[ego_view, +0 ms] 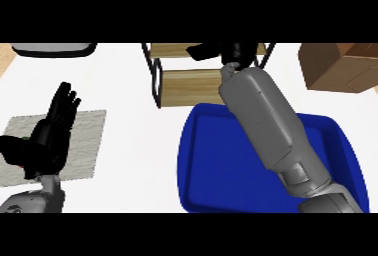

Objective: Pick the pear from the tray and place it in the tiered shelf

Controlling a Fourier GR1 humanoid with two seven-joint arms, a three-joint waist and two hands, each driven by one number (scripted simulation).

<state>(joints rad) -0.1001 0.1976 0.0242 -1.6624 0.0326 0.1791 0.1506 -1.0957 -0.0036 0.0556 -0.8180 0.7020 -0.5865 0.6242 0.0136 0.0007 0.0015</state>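
The blue tray [221, 175] lies at the front centre, and no pear shows on its visible part. Behind it stands the tiered shelf [188, 82], with wooden boards in a black frame. My right forearm stretches across the tray to the shelf, and my right hand [216, 51] is over the upper board at the picture's top. Whether that hand holds anything is hidden; the pear is nowhere in sight. My left hand [53, 125] rests open at the left, fingers up, over a grey mat [85, 145].
A brown cardboard box [339, 67] stands at the back right, close to the shelf. A white object with a dark rim [55, 49] sits at the back left. The white counter [133, 180] runs between mat and tray.
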